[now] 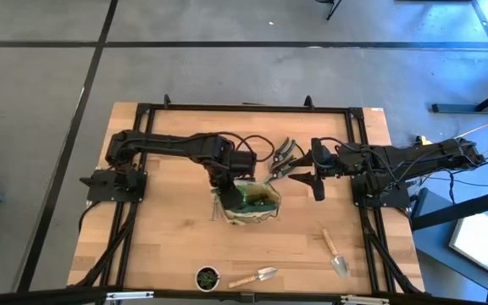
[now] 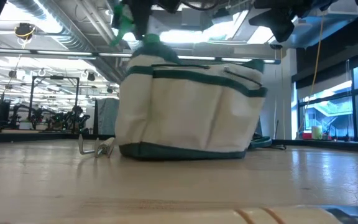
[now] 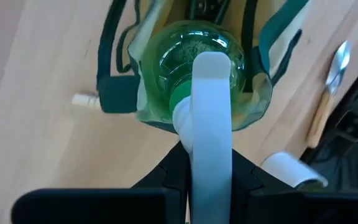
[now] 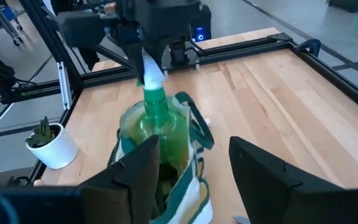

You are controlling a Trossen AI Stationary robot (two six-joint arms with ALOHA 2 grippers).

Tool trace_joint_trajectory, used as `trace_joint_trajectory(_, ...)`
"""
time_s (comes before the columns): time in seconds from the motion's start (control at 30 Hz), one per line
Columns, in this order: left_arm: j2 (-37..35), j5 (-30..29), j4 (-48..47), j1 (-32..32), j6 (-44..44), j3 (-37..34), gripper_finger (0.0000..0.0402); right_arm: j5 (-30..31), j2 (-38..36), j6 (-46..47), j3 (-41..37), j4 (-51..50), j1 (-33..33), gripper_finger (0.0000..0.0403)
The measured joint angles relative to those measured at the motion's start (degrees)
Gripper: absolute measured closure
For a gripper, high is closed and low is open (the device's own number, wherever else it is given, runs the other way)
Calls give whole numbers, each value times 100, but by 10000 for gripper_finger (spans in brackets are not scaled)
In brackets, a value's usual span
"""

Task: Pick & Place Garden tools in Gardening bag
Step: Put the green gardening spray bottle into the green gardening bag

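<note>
Left jaws (image 3: 211, 177) clamp the white top of the green spray bottle (image 3: 194, 68), its body half sunk in the gardening bag (image 1: 257, 203) mid-desk; right jaws (image 4: 194, 165) hang open just beside the bag. Left to pack: pruners (image 1: 285, 157) toward the far edge, two trowels (image 1: 337, 252) along the near edge. Bag's contents mostly hidden by the bottle.

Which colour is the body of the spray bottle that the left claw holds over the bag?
Clear green; the spray bottle shows best in the left wrist view.
</note>
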Motion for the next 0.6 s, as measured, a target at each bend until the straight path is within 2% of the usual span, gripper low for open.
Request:
trace_joint_trajectory(0.2, -2, -58, -772, 7, 227, 2, 357, 0, -1, 1, 0, 4, -13, 208)
trace_joint_trajectory(0.6, -2, -176, -701, 80, 493, 307, 357, 0, 1, 2, 0, 4, -13, 208)
